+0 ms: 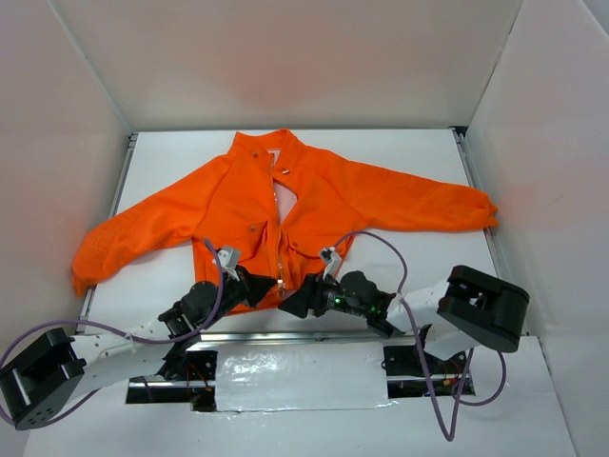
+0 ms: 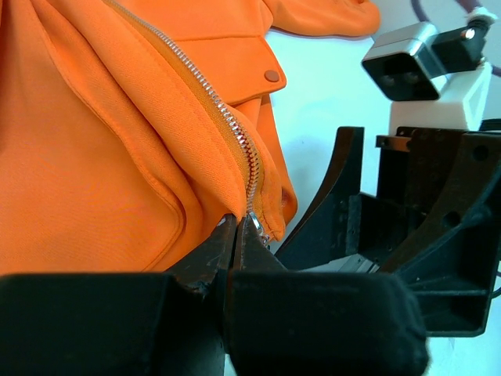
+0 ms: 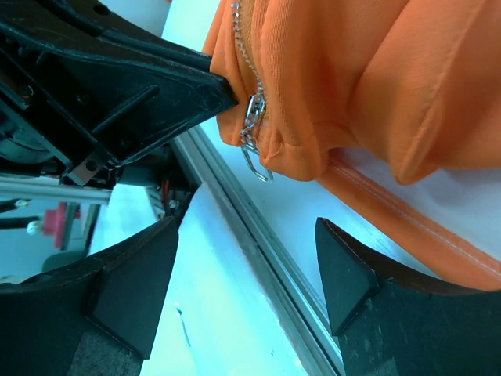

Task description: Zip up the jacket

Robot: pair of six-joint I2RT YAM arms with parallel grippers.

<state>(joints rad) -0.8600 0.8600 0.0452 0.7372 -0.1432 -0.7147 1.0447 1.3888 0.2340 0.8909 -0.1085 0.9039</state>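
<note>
jacket (image 1: 285, 205): one, orange, spread flat on the white table (image 1: 171, 152), both sleeves (image 1: 419, 205) out. left gripper (image 2: 235, 225): two fingers pinched together on the hem (image 2: 270, 207) at the foot of the one zipper (image 2: 227, 125). right gripper (image 3: 246, 235): two fingers apart, empty, just beside.

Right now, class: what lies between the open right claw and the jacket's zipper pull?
Only tabletop and a metal rail, below the zipper pull, in the right wrist view.

Top camera high, near side, looking down. Wrist cameras close, face each other, share jacket (image 2: 117, 141) hem.
</note>
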